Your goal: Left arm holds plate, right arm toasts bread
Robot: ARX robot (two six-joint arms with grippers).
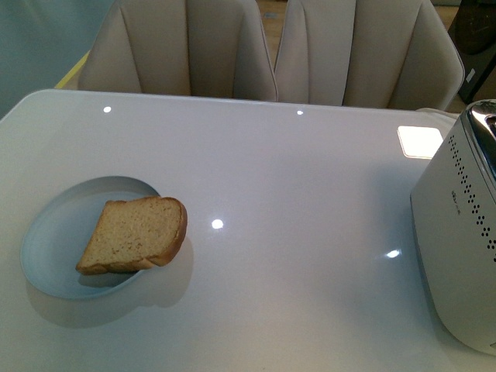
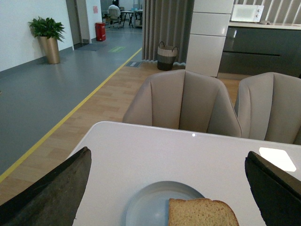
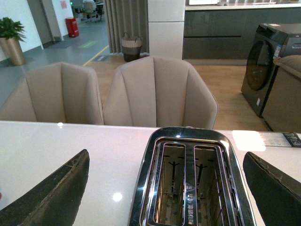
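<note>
**A:** Front view first. Where is the food?

**B:** At the lower left of the frame, a round, shallow, pale bluish-white plate (image 1: 54,232) sits on the glossy white table (image 1: 294,194). A light-brown slice of wholemeal bread (image 1: 136,232) lies on it, and its crust overhangs the plate's right rim. A white metal toaster (image 1: 457,256) with a chrome top stands at the right edge. Two beige upholstered chairs (image 1: 186,46) fill the top. Neither arm shows.

**A:** And the left wrist view?

**B:** The black left gripper (image 2: 168,155) has its dark fingers (image 2: 56,193) spread wide, gripping and touching nothing. The plate and bread lie on the table between them, apart from both.

**A:** The right wrist view?

**B:** The right gripper (image 3: 165,155) gapes just as wide, and its fingers (image 3: 51,193) are clear of everything. The toaster's two slots sit between them, both empty.
</note>
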